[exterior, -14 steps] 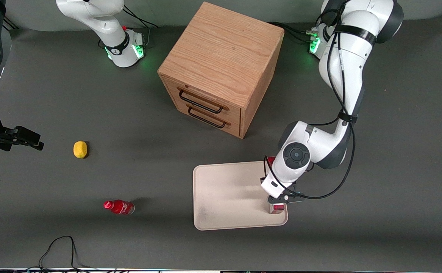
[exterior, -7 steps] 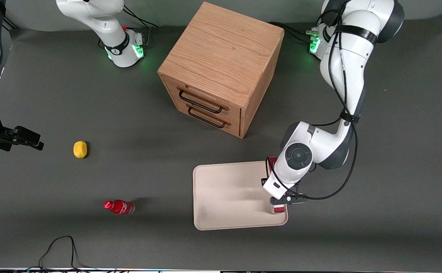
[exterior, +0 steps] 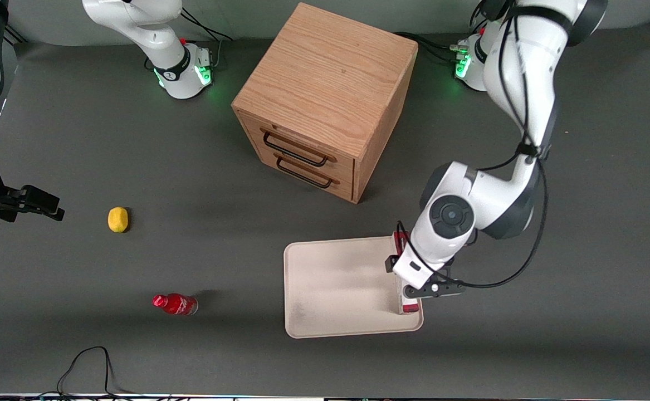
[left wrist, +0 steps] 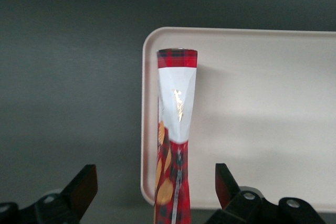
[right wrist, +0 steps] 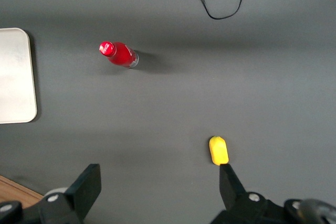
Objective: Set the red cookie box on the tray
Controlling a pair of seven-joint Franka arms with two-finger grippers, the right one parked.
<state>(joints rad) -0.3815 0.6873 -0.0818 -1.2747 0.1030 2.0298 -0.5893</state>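
While the arm hangs over the tray, the scene reads as follows.

Red cookie box: the red cookie box (left wrist: 176,145) lies flat on the tray, lengthwise along the edge toward the working arm's end of the surface, just inside the rim; its end nearer the front camera shows at (exterior: 409,306).

Tray: the tray (exterior: 336,289), cream with a low rim, sits on the dark surface nearer the front camera than the wooden cabinet (exterior: 325,100); apart from the box it carries nothing visible.

Gripper: the gripper (left wrist: 156,190) hovers directly above the box, and the wrist view shows its fingers (left wrist: 84,184) spread wide, one on each side of the carton, touching nothing.

Done: judging by how it lies, the box is already placed and let go.

Left: apparently only lifting the arm clear; the box sits close to the rim, and its end toward the cabinet reaches over the back rim.

Bystanders: a small red bottle (exterior: 175,304) and a yellow object (exterior: 117,219) lie well apart, toward the parked arm's end.
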